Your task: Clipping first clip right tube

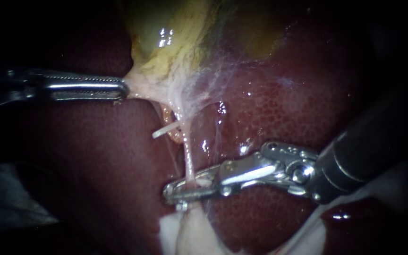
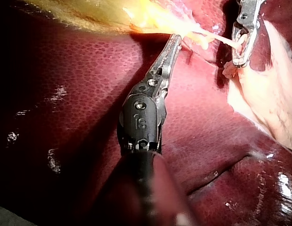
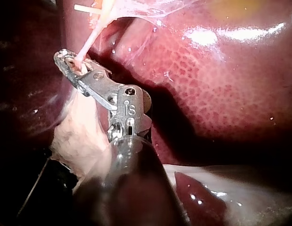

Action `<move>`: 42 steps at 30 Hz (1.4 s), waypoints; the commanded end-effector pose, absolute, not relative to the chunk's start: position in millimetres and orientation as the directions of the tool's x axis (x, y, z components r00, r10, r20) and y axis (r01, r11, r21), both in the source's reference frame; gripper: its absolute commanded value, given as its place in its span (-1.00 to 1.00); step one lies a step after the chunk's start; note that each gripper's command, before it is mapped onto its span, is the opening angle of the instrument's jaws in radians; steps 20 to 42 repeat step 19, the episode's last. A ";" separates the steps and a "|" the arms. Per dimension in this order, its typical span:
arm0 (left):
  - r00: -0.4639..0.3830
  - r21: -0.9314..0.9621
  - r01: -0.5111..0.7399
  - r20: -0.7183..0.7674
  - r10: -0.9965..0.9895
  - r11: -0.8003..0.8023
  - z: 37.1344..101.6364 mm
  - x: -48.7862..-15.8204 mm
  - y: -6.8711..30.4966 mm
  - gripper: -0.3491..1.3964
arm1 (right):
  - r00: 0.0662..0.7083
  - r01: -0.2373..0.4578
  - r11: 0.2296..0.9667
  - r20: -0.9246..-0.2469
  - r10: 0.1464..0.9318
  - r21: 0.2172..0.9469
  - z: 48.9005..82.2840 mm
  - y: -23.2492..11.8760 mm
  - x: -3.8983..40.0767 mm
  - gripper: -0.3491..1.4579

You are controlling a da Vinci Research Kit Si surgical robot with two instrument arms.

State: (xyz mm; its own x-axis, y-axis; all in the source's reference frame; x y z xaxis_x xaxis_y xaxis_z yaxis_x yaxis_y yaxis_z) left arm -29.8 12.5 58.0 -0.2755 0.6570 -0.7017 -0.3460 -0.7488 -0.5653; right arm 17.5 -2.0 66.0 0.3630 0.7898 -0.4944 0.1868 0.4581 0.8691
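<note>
Right instrument (image 1: 180, 189) clamped across the tube (image 1: 186, 151), with the left instrument (image 1: 124, 89) pulling the gallbladder (image 1: 166, 52) aside.

In the endoscope view, the left jaws are closed on the gallbladder's pale lower edge. This probably draws it sideways so the thin tube stands stretched and clear of the liver (image 1: 298, 104). The right jaws grip the tube from both sides near its lower end. A short white stub (image 1: 164, 131) sticks out beside the tube, and I cannot tell what it is. The left wrist view shows the tube running straight into the right jaws, whose shaft is cut off. In the right wrist view, the jaws hide the squeezed spot, so I cannot make out whether a clip sits there.
</note>
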 end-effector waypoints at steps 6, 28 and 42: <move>-0.276 -0.565 -0.346 -0.702 0.657 -0.749 58.0 -29.8 12.5 -1.00 | 0.363 0.189 0.460 -0.496 0.788 0.868 66.1 -2.1 17.3 -1.00; -0.275 -0.565 -0.347 -0.702 0.657 -0.749 58.0 -29.9 12.6 -1.00 | 0.364 0.188 0.461 -0.498 0.787 0.867 66.7 -2.0 17.3 -0.94; -0.275 -0.565 -0.347 -0.702 0.657 -0.749 58.0 -29.9 12.6 -1.00 | 0.364 0.188 0.461 -0.498 0.787 0.867 66.7 -2.0 17.3 -0.94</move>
